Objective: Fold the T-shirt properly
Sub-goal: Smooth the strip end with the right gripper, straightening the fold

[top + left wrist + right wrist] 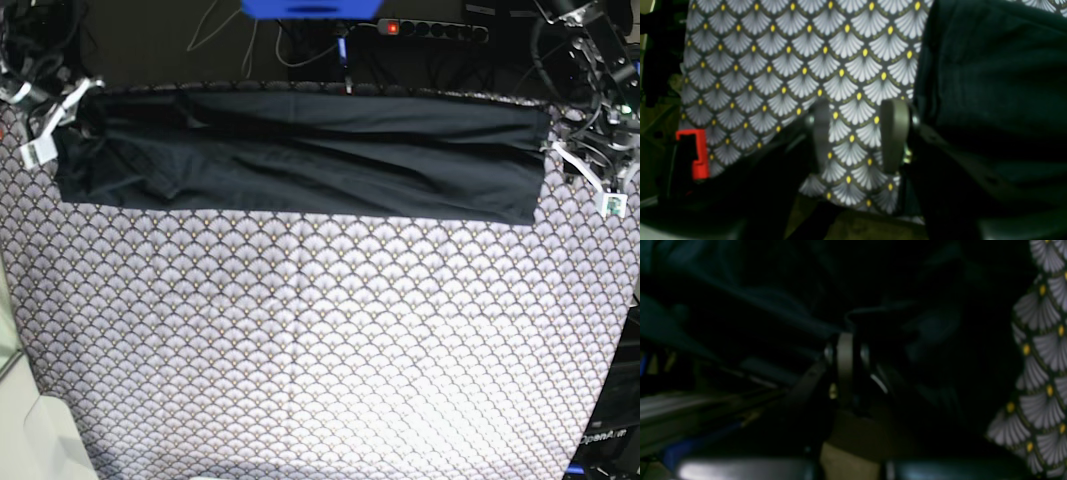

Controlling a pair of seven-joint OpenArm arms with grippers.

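T-shirt (300, 160) lies as a long lengthwise-folded band along the surface's (320, 350) far edge; crosswise folds remain; left end effector (858, 133) parted, empty; right end effector (848, 363) closed, seemingly pinching cloth.

One T-shirt (300, 165), seemingly two grippers.

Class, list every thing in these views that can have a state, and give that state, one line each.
T-shirt: folded into a long band, lying flat across the far end of the table.
Left hand: open, empty, beside the shirt's edge.
Right hand: shut on the T-shirt.
Power strip: red light lit.
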